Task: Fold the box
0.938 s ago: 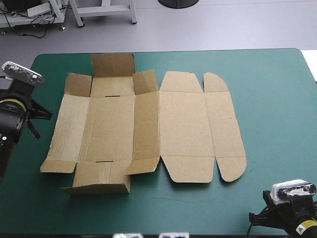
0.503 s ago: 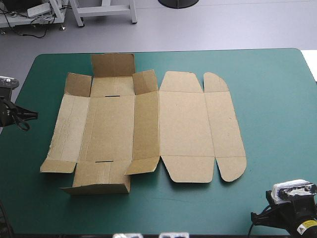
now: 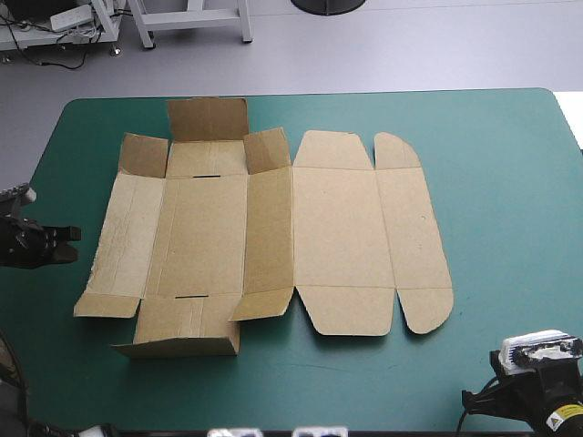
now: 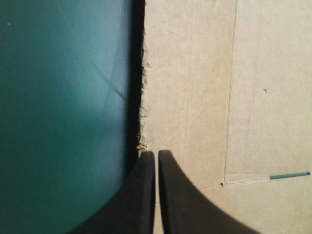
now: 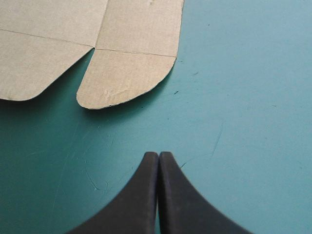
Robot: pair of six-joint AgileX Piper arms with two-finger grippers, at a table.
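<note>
While the box (image 3: 337, 228) lies opened out on the teal-green cover (image 3: 510, 182), somewhat left of the table's middle, its right half rests flat and its left half has flaps lifted. 1 far flap (image 3: 208, 118) stands up, 2 small corner flaps (image 3: 144, 155) beside it lean upward, and a near flap (image 3: 187, 330) is raised off the cover.

The left gripper (image 4: 156, 154) sits low by the table's left edge. Its 2 black fingers are pressed together, empty, with only a thin line between them. The tips point at the box's ragged left edge, and the high view shows them just short of it.

The right gripper (image 5: 158, 155) is by the table's near right corner, its fingers likewise closed and empty. It hangs over bare cover, with the box's rounded flap (image 5: 124, 80) ahead and apart.
</note>
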